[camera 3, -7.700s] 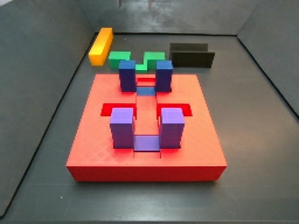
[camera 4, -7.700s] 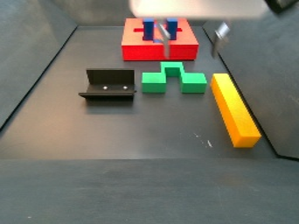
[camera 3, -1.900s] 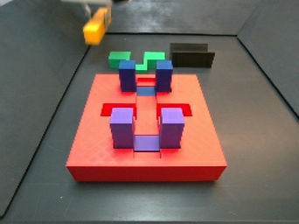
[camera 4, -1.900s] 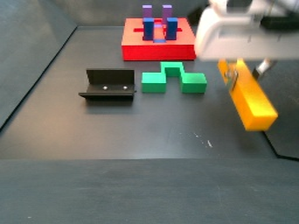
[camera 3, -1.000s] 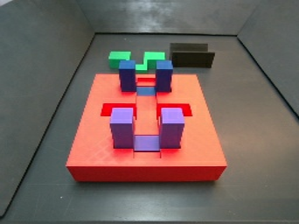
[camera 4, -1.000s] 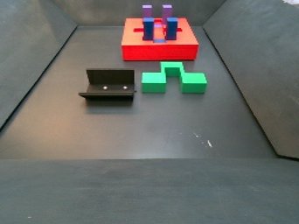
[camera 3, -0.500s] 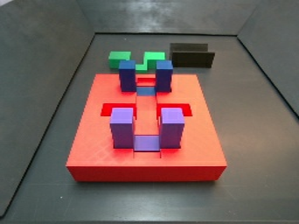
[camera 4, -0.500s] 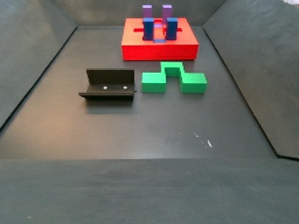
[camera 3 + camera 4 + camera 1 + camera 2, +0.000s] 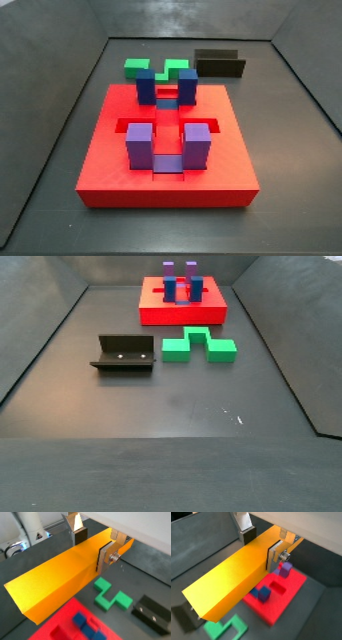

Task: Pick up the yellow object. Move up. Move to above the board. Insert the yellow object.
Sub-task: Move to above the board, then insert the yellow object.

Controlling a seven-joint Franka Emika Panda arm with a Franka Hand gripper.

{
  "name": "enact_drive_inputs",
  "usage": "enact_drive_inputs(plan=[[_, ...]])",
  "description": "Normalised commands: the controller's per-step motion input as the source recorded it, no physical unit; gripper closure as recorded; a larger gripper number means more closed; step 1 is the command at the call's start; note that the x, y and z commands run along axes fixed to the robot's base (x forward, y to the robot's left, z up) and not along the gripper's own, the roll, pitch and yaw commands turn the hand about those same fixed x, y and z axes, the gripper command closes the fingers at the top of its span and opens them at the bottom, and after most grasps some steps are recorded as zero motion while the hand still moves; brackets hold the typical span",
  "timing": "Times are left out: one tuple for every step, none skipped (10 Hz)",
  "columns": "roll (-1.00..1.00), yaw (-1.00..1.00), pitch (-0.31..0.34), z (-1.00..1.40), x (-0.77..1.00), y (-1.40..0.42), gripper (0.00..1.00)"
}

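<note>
- In both side views the arm and what it carries are out of frame; only the floor pieces show.
- In a side view the fixture (image 9: 123, 353) stands farthest left on the dark floor, with the green block (image 9: 199, 346) just beside it to the right.
- In that same view the board (image 9: 183, 302) lies beyond them near the back wall, with upright purple and blue blocks (image 9: 181, 282) standing on it.
- In a side view taken from the board's near edge, the board (image 9: 107, 160) fills the middle, with the purple blocks (image 9: 139, 142) nearest and the blue blocks (image 9: 186, 84) behind.
- Past the board's far edge the green block (image 9: 138, 68) sits left of the fixture (image 9: 219, 63).
- In both wrist views the gripper (image 9: 91, 543) (image 9: 262, 543) is clamped on the yellow object (image 9: 60, 572) (image 9: 236, 573), one silver finger (image 9: 107, 555) pressed to its long side and the opposite finger (image 9: 78, 532) on the far side.
- The bar is held near its middle, in the air, with most of its length jutting out from the jaws.
- Below it in a wrist view lie the green block (image 9: 109, 597), the fixture (image 9: 153, 614) and a corner of the board (image 9: 57, 628).
- In a wrist view the board (image 9: 272, 603) sits beneath the bar, partly hidden by it, blue blocks (image 9: 262, 593) standing on it.
</note>
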Motion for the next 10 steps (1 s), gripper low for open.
enact_drive_inputs(plan=[[0.02,0.0,0.179,0.14,0.58,-0.95,1.0],[0.02,0.0,0.168,0.12,0.45,-0.69,1.0],[0.02,0.01,0.106,0.08,0.23,-0.34,1.0],[0.02,0.0,0.073,0.06,0.15,-0.25,1.0],[0.0,0.0,0.0,-0.08,0.0,0.0,1.0],[0.13,0.0,-0.006,-0.32,0.09,-0.17,1.0],[0.28,0.01,-0.043,-0.65,0.4,-0.33,1.0],[0.29,0.0,-0.05,-0.62,0.44,-0.31,1.0],[0.25,0.03,-0.09,-0.68,0.42,-0.26,1.0],[0.22,0.07,-0.099,-0.7,0.37,-0.13,1.0]])
